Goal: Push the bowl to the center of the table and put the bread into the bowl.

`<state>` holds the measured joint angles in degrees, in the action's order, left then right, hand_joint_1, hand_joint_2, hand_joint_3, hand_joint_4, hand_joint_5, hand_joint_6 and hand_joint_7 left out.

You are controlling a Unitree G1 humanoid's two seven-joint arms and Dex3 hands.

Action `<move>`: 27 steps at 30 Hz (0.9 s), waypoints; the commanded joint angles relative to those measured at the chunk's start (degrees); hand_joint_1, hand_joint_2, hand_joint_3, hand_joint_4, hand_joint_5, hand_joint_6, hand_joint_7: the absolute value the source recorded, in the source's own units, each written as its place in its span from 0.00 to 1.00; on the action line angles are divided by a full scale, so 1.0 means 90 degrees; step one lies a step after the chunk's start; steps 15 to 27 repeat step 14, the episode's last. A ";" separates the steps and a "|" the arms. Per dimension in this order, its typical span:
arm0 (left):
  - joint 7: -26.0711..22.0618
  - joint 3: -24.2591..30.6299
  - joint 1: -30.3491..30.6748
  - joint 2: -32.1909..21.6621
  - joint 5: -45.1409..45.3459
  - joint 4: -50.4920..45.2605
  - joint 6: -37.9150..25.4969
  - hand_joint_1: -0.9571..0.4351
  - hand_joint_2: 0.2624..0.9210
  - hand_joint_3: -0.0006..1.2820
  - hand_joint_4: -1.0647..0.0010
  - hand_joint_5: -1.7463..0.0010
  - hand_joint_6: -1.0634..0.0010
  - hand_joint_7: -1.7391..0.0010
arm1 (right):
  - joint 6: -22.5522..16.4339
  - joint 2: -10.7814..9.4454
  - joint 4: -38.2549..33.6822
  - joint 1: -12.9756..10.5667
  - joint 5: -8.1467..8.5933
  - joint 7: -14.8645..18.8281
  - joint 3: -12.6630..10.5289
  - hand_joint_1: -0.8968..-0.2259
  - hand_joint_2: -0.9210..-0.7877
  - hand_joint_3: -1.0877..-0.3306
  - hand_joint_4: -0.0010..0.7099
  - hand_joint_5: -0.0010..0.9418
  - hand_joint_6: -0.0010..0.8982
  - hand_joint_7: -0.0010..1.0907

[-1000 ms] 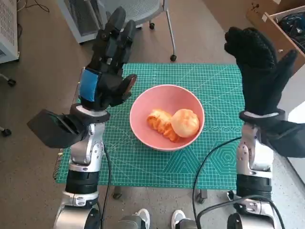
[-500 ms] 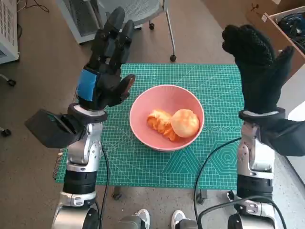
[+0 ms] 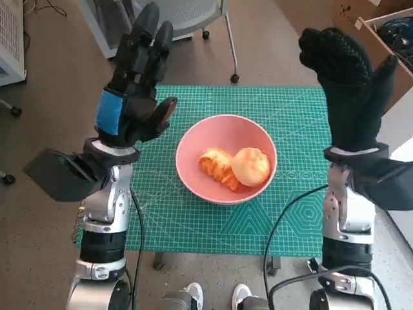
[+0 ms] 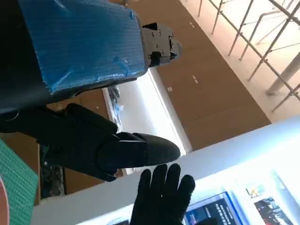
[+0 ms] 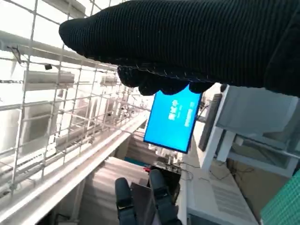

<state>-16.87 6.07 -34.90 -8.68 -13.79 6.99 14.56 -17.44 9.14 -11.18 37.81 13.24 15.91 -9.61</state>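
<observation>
Lower middle of the head view: green tabletop [image 3: 193, 226], near edge. Mid-frame: pink bowl [image 3: 226, 158] about centred, bread [image 3: 233, 168] already inside. Task looks done. Left robot hand [image 3: 132, 97] raised at upper left, released, holding nothing; right robot hand [image 3: 348, 90] raised at upper right, likewise released. Risk: lowering either arm carelessly could clip the rim, shoving bowl off-centre or tipping bread out.
</observation>
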 commanded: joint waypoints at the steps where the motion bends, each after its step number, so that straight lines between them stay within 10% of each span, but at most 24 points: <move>1: 0.0073 -0.0005 0.0019 -0.0003 0.0109 -0.0114 0.0078 0.27 1.00 0.32 1.00 1.00 1.00 0.89 | 0.0119 0.0085 0.0007 -0.0091 -0.0070 -0.0045 0.0025 0.41 0.00 0.55 0.37 0.00 0.12 0.41; 27: 0.0056 -0.0008 0.0079 -0.0011 0.0093 -0.0176 0.0108 0.27 1.00 0.31 1.00 1.00 1.00 0.90 | 0.0207 0.0144 0.0076 -0.0111 -0.0066 -0.0036 0.0058 0.41 0.00 0.56 0.35 0.00 0.14 0.40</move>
